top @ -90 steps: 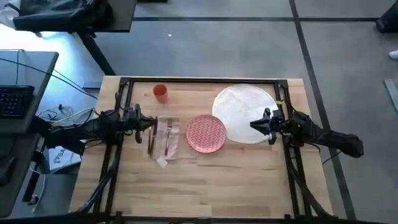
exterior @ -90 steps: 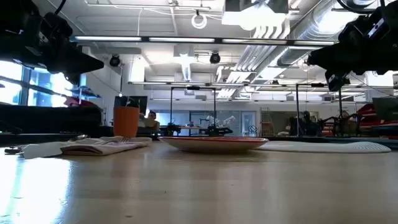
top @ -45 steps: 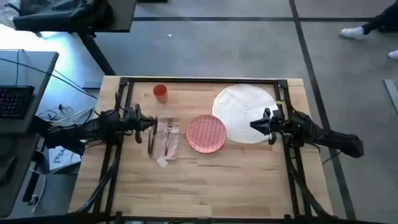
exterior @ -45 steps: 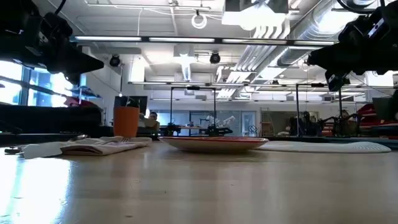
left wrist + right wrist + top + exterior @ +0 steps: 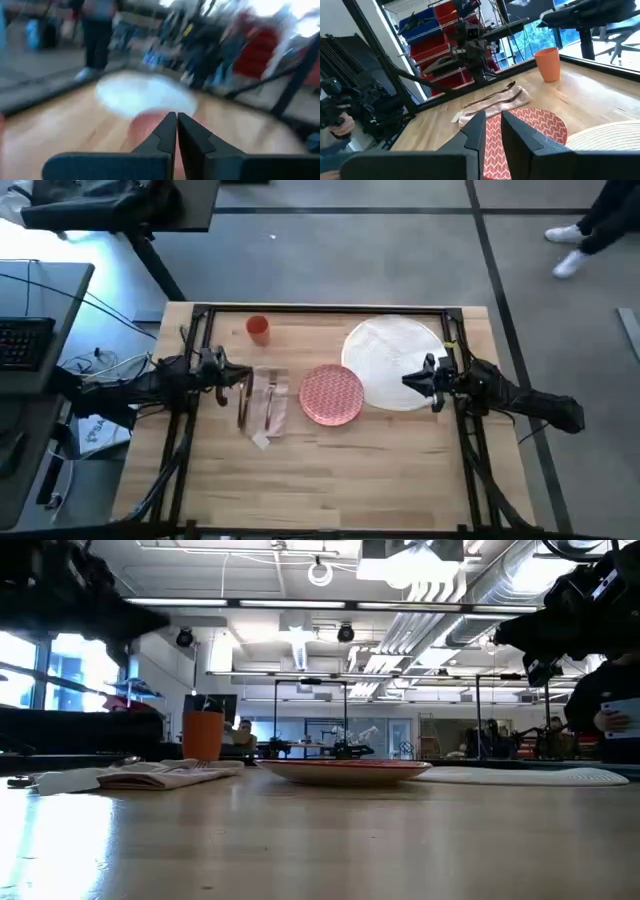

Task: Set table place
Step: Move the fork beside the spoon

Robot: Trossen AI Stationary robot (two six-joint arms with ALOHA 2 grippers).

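The left gripper [image 5: 243, 376] hangs above the table [image 5: 330, 470] at the 9 o'clock side. Its fingers [image 5: 167, 132] are pressed together and hold nothing. The tips sit just beside the napkin's 9 o'clock edge, apart from it.

The right gripper [image 5: 408, 381] hangs at the 3 o'clock side, over the 4 o'clock part of the white plate [image 5: 385, 350]. Its fingers [image 5: 476, 131] stand a narrow gap apart and hold nothing.

Layout of the place setting, high view:
- The napkin [image 5: 268, 402] lies flat at 9 o'clock from the table centre. The cutlery [image 5: 270, 395] rests on it. One more copper piece [image 5: 242, 400] lies along its 9 o'clock edge.
- The red plate [image 5: 331, 394] sits near the centre, just beside the napkin at its 3 o'clock side.
- The white plate sits at 2 o'clock from the red plate. The two rims touch or overlap; which one cannot be told.
- The cup [image 5: 257, 329] stands upright near the far rail, at 12 o'clock from the napkin and well apart from it.

In the low view the cup [image 5: 203, 735] rises behind the napkin [image 5: 140, 776], and the red plate [image 5: 345, 771] lies flat at the middle.

A person's legs [image 5: 590, 230] show on the floor at 2 o'clock, beyond the table.
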